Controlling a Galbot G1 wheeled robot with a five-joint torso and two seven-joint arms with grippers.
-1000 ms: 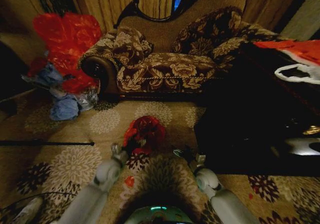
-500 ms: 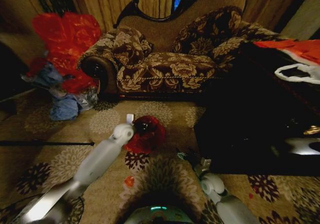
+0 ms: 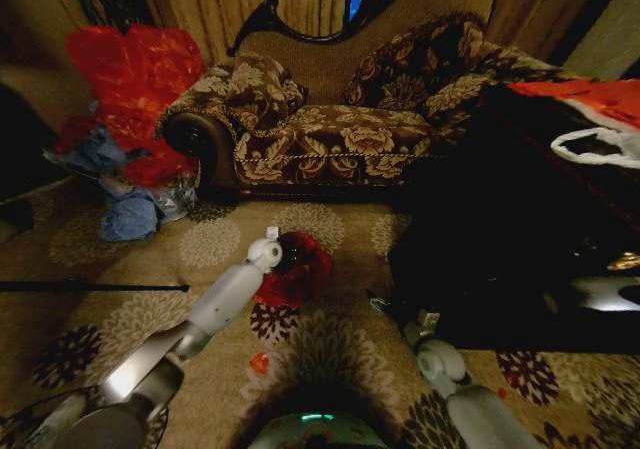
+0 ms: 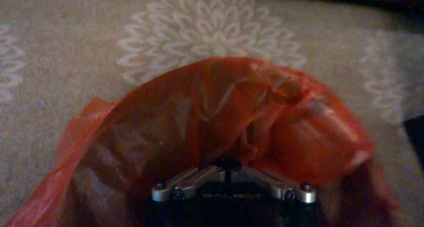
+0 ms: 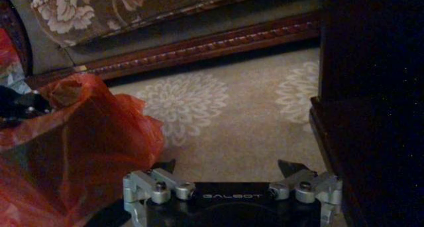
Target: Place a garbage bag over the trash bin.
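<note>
Red glossy plastic, the garbage bag (image 3: 292,269), sits draped over the trash bin (image 3: 294,256) on the patterned carpet (image 3: 340,349), in the open floor in front of the floral sofa (image 3: 330,129) and just beside the near corner of the large black desk (image 3: 500,269). The black left tool shows at the bag's mouth in the head view. The left tool (image 3: 270,237) is stretched out from the robot to the far rim of the bin, right at the bag's top edge; in the left wrist view the bag (image 4: 219,132) billows directly ahead of the tool (image 4: 229,163), and its fingers are closed on the plastic. The right tool (image 5: 229,165) hangs low over the carpet between the bag (image 5: 73,152) and the desk's edge (image 5: 371,113), its fingers spread wide and holding nothing. A bigger heap of red plastic (image 3: 135,79) lies well apart, beside the sofa's arm.
</note>
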